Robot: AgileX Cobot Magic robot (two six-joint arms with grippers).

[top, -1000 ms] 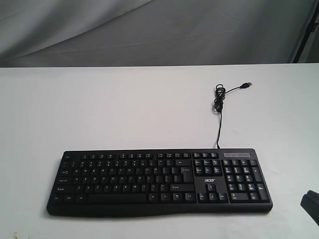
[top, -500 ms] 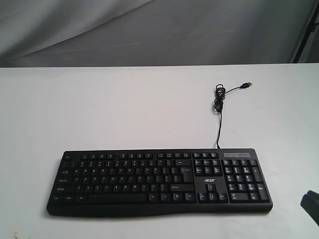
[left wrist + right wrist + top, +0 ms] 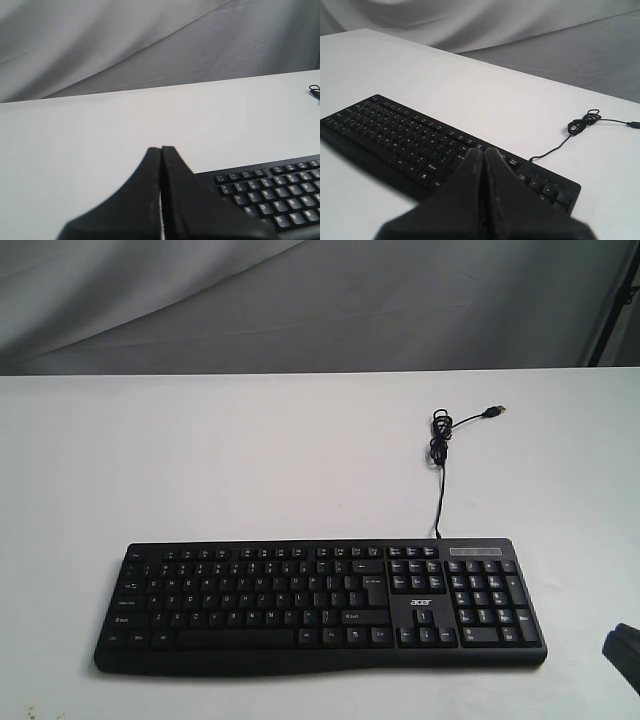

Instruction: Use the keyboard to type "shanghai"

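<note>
The wide black keyboard (image 3: 320,605) with white legends and an acer logo lies flat near the front edge of the white table (image 3: 250,460). Its thin black USB cable (image 3: 440,440) runs back to a loose coil and a plug. My left gripper (image 3: 161,149) is shut with nothing in it, held off the keyboard's (image 3: 270,190) left end; it is outside the exterior view. My right gripper (image 3: 483,149) is shut and empty too, hanging in front of the keyboard (image 3: 405,140). Only a dark corner of the right arm (image 3: 624,648) shows at the exterior view's lower right edge.
Grey cloth (image 3: 320,300) hangs behind the table's far edge. A dark upright post (image 3: 612,300) stands at the back right. The cable's coil and plug (image 3: 585,121) lie on the table behind the keyboard's number pad end.
</note>
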